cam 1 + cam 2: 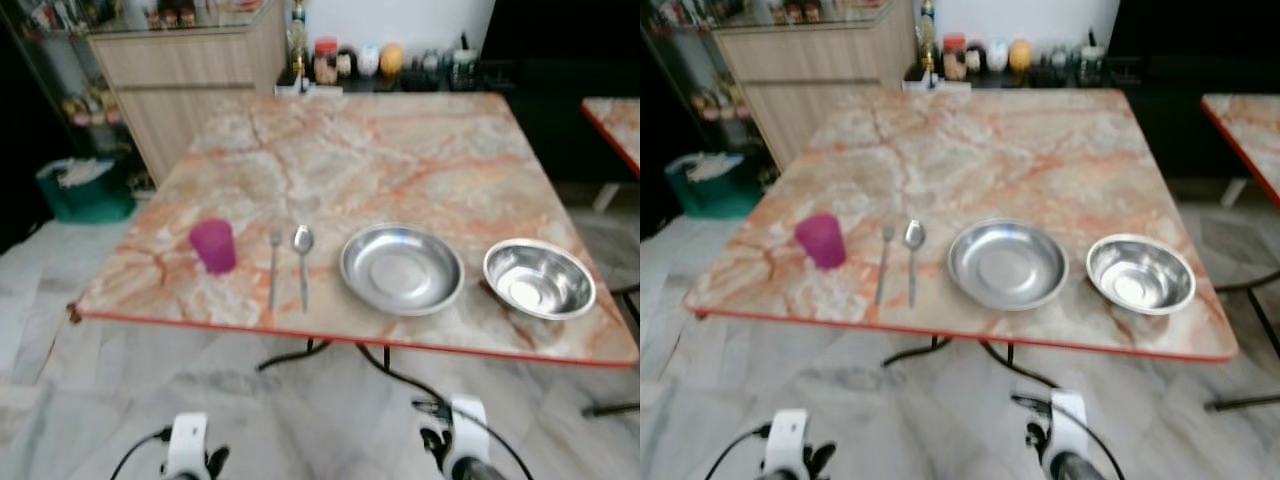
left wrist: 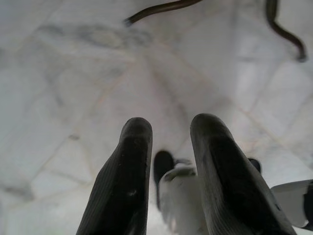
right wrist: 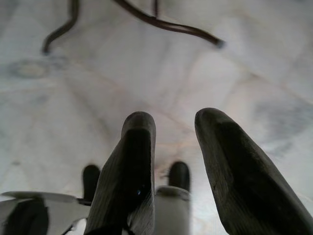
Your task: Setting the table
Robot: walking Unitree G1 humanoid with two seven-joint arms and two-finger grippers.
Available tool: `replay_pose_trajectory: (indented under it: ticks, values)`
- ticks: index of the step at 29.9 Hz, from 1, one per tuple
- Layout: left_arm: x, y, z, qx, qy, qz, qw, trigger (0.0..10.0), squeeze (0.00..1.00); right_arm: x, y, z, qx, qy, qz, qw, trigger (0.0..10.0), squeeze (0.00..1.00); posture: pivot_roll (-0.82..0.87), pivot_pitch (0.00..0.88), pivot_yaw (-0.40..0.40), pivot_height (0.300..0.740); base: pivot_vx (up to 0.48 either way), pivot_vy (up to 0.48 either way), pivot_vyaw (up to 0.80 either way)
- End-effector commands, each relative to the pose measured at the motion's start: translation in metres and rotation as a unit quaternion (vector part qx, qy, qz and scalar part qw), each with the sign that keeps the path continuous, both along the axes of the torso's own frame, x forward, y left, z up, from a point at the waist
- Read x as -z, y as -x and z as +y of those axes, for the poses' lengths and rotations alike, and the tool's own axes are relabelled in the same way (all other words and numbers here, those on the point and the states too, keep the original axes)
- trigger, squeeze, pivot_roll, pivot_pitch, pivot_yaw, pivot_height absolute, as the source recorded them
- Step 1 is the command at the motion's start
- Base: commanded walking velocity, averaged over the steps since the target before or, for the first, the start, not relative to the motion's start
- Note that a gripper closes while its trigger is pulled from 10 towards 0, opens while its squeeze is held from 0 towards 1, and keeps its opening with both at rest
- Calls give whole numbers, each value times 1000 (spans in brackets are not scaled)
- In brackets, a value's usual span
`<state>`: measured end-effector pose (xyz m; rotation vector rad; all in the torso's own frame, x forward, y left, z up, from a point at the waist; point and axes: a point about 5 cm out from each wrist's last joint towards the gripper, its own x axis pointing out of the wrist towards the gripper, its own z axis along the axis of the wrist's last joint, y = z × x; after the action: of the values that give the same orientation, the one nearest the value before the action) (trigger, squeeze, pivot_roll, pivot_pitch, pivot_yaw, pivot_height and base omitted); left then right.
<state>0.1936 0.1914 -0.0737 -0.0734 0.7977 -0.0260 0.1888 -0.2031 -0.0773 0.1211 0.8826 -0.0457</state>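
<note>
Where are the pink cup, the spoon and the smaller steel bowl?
pink cup [image 1: 213, 246], left eye view, its side wall.
spoon [image 1: 303, 239], left eye view, its bowl end.
smaller steel bowl [image 1: 538, 279], left eye view, its inside.

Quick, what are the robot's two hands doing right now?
Left gripper: open, holding nothing, hanging low over the floor.
Right gripper: open, holding nothing, hanging low over the floor too.

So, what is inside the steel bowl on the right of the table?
The steel bowl holds nothing; its shiny bottom shows bare. The table surface under it is covered by the bowl.
</note>
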Motion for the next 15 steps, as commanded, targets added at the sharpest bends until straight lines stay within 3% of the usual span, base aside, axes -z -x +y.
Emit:
replay_pose_trajectory:
  ticks: [1,7,15]
  values:
    - [1,3,5,6,-9,4,1000,10000,0,-1,-3,5,-4,-4,-3,1000,10000,0,-58,0,26,740,0,0,0]
    - [0,3,4,1,-5,-6,1000,10000,0,0,-1,5,-5,-4,0,1000,10000,0,-58,0,24,740,0,0,0]
    - [1,4,0,3,1,-2,1000,10000,0,0,5,-14,8,5,8,1000,10000,0,-58,0,20,740,0,0,0]
